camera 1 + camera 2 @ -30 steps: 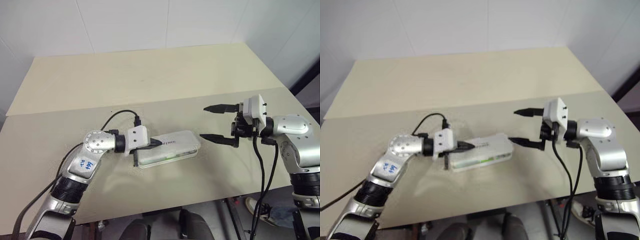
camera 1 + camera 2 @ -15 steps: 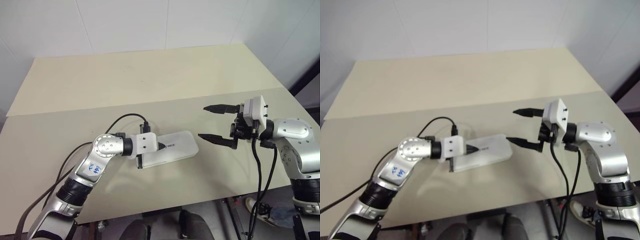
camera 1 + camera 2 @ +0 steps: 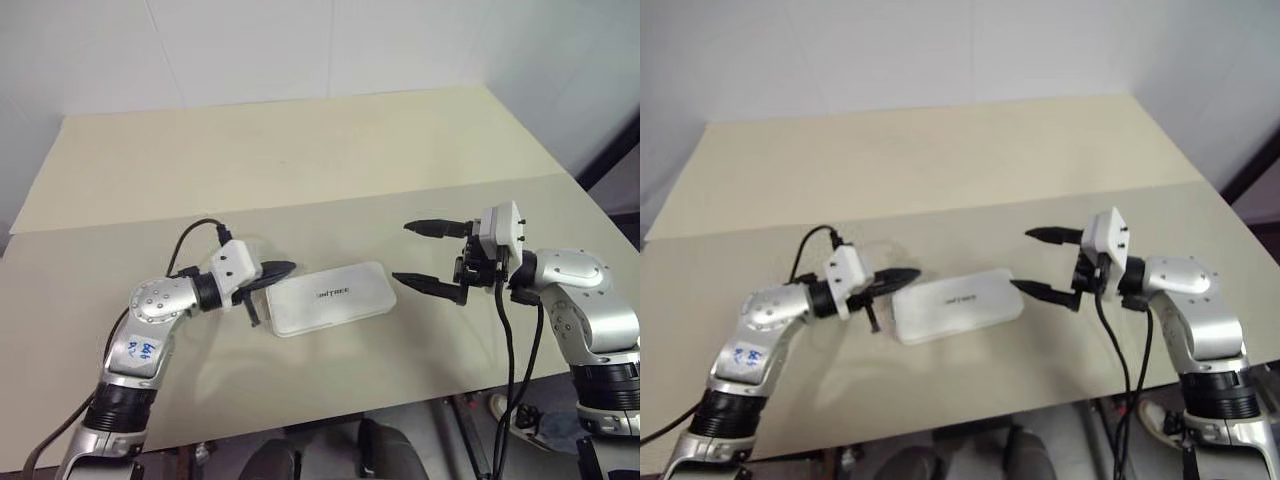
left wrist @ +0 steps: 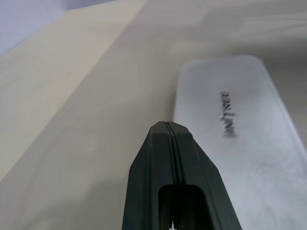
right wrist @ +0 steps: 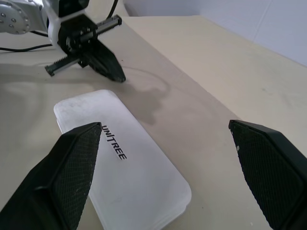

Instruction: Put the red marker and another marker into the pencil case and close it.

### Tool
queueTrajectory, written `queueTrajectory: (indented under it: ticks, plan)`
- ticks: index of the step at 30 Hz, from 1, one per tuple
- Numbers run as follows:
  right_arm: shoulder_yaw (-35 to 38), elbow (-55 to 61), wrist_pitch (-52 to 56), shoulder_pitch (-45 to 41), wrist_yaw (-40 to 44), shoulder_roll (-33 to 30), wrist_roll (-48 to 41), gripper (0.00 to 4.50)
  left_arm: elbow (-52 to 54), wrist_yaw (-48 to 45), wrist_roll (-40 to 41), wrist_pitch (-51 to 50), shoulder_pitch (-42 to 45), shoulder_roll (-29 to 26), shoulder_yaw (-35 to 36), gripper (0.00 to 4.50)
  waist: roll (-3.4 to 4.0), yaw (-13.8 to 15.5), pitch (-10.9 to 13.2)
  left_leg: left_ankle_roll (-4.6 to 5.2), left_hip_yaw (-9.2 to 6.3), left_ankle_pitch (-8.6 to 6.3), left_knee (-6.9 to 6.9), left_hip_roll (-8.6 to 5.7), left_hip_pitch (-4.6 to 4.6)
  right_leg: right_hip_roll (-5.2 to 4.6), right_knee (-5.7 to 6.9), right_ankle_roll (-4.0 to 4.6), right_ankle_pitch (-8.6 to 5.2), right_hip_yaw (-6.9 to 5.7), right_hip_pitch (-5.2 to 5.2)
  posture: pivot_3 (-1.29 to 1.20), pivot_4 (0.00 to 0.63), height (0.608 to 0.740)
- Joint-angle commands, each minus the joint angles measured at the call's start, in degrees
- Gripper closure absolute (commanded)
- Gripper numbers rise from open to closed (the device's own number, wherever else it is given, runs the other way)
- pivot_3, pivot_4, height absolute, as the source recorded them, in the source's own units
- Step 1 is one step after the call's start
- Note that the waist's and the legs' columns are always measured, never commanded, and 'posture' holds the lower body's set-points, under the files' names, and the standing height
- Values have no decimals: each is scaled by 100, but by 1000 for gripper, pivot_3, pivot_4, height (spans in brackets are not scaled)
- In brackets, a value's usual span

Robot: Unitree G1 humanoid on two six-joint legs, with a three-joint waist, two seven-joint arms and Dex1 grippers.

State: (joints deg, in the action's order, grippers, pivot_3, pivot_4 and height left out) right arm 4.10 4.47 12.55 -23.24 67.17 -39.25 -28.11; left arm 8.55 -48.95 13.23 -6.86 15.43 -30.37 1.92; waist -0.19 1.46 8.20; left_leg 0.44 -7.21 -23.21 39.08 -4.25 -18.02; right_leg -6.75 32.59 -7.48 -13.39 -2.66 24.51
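Since a second ago the left pincer point(image 3: 285, 268), fingers pressed together and empty, has drawn back off the pencil case point(image 3: 328, 297), whose lid now lies flat and closed on the surface point(image 3: 300, 160). It hovers just beside the case's left end; the right pincer point(image 3: 424, 254) hangs wide open near the other end. Finishing well likely means checking the lid is seated, pressing once more only if it lifts.
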Motion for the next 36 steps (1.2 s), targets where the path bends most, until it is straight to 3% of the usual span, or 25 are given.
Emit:
queueTrajectory:
  ticks: [1, 6, 14, 30, 36]
  plan:
    - [82, -388, -400, 83, 129, -11, 148, 0, 144, -416, 691, -15, -280, -264, 520, 4483, 0, -5, 0, 0, 0, 0, -1, -1, 0, 0, 0, 0, 0, 0, 0, 0, 150, 740]
    - [153, -910, -917, 121, 314, -53, 306, 0, 179, -816, 1033, 20, -477, -467, 627, 2902, 10, -6, 6, 1, 2, -1, -4, -4, -3, -4, -6, 1, 0, -1, 0, 0, 150, 740]
    - [641, -554, -799, 589, 110, -241, 144, 0, 326, -788, 1084, 2, -707, -521, 673, 101, 10, -3, 6, 1, 0, -1, -3, 4, -2, 3, -3, 2, 1, -2, 0, 0, 150, 740]
    - [540, -1002, -1148, 359, 126, -224, 408, 0, 508, -343, 963, 216, -500, -405, 567, 18, 10, -16, 6, 0, 5, -1, -4, 3, 1, 4, -7, 9, 8, 0, 1, 0, 150, 740]
    - [401, -995, -1236, 164, 36, -77, 501, 0, 254, -311, 802, 263, -523, -604, 727, 18, 11, -18, 6, 0, 6, -1, -8, 3, 1, 6, -10, 9, 8, -1, 2, 0, 150, 740]
